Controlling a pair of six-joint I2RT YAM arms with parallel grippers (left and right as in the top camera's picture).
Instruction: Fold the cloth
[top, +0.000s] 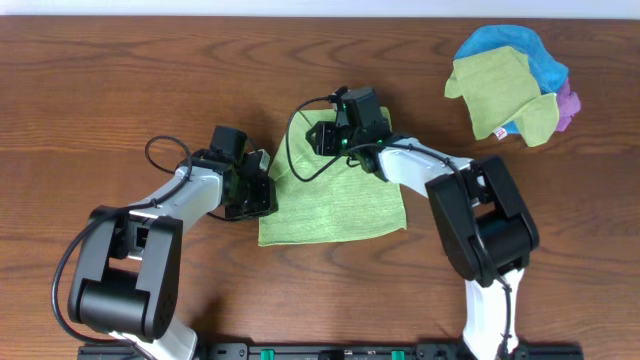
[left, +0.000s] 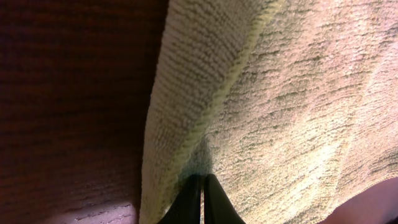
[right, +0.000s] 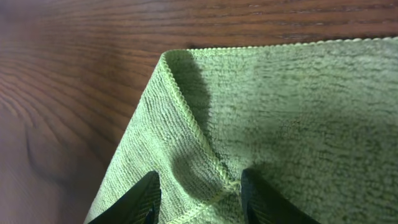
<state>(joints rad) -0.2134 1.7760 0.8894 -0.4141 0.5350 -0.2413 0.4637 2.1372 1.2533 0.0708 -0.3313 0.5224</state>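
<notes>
The lime-green cloth (top: 340, 205) lies folded on the wooden table between the two arms. My left gripper (top: 268, 192) is at its left edge. In the left wrist view the cloth (left: 280, 106) fills the middle and right of the frame close up, and the left gripper (left: 202, 178) is shut, its tips pinching the cloth where a hemmed fold starts. My right gripper (top: 350, 150) is over the cloth's far edge. In the right wrist view the right gripper (right: 199, 183) stands open, its fingers astride a turned-over hemmed corner of the cloth (right: 298, 112).
A pile of other cloths sits at the back right: a duller olive-green cloth (top: 495, 90) over a blue cloth (top: 510, 45), with a bit of purple cloth (top: 567, 105). Bare wooden table (top: 120, 80) surrounds the arms. The arm bases stand at the front edge.
</notes>
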